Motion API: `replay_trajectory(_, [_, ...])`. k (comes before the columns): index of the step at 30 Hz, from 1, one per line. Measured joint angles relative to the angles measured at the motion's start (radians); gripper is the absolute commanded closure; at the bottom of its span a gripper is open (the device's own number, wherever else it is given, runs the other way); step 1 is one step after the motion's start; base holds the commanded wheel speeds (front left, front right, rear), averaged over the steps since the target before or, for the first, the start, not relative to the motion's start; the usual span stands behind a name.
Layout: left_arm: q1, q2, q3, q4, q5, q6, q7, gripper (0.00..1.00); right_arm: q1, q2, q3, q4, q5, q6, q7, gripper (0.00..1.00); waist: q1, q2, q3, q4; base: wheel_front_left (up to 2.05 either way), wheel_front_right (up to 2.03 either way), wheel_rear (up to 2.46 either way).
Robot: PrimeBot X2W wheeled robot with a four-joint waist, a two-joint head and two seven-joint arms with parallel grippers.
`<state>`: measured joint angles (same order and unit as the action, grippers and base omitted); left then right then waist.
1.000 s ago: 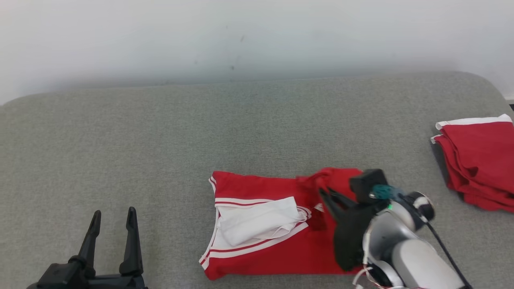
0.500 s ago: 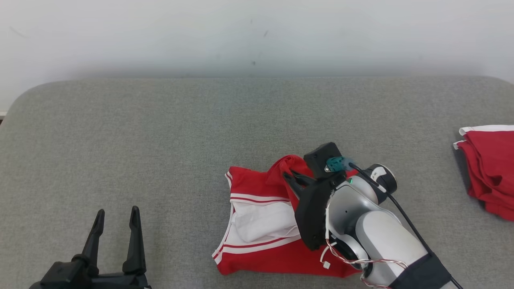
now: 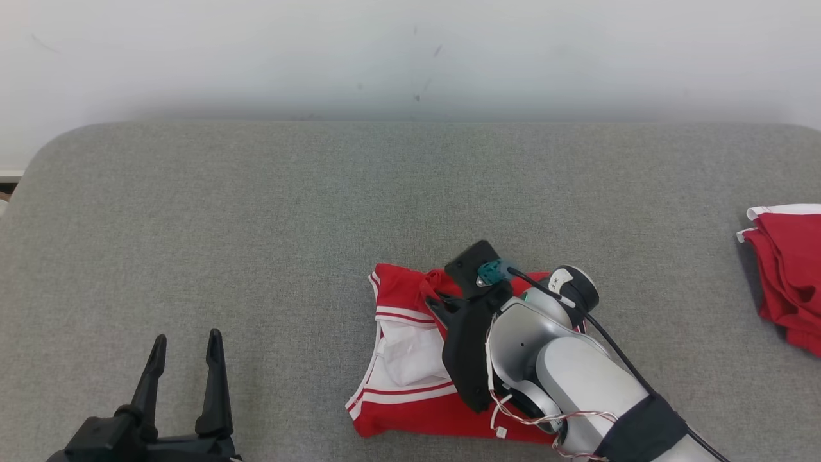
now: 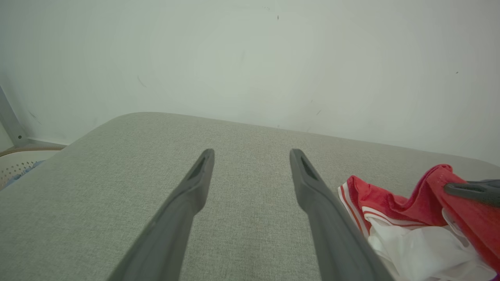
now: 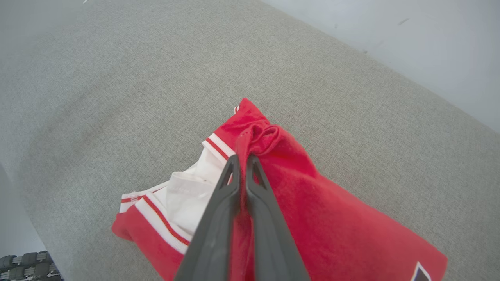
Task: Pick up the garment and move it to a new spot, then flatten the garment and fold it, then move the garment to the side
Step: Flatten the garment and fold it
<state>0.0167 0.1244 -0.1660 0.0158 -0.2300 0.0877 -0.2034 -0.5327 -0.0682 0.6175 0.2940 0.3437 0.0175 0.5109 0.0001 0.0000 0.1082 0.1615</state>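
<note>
The garment (image 3: 401,292) is red with white trim and a white inner layer, lying on the grey cushion (image 3: 256,244) at the centre front. My right gripper (image 3: 436,301) is shut on a raised fold of its red fabric, held over the garment's left part near the striped edge. In the right wrist view the shut fingertips (image 5: 242,158) pinch that bunched fold of the garment (image 5: 312,203), which drapes back under them. My left gripper (image 3: 186,340) stands open and empty at the lower left, apart from the garment. The left wrist view shows the open left gripper (image 4: 252,154) above bare cushion, with the garment (image 4: 390,203) to its right.
More red and white clothing (image 3: 789,269) lies folded in a pile at the cushion's right edge. A pale wall (image 3: 410,58) rises behind the cushion. The cushion's rounded left corner (image 3: 38,160) ends near the floor. A pale perforated object (image 4: 15,162) sits beyond that corner.
The camera has turned, shifting the picture. My right gripper has carried the red fold leftward over the garment, covering more of the white layer. The left gripper has stayed put.
</note>
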Motion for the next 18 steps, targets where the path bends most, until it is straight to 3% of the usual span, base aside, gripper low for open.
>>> replay_trajectory(10, [-0.025, -0.006, -0.017, 0.022, 0.000, -0.010, -0.001, 0.00, -0.103, -0.001, 0.145, 0.041, 0.116, -0.071, -0.040, 1.00, 0.0000, 0.0000, -0.002, 0.015, 0.00, 0.00, 0.00])
replay_trajectory(18, [-0.025, -0.006, -0.012, 0.025, -0.008, -0.009, -0.005, 0.00, -0.132, -0.001, 0.211, 0.094, 0.170, -0.089, -0.063, 1.00, 0.0000, 0.0000, -0.003, 0.026, 0.00, 0.00, 0.00])
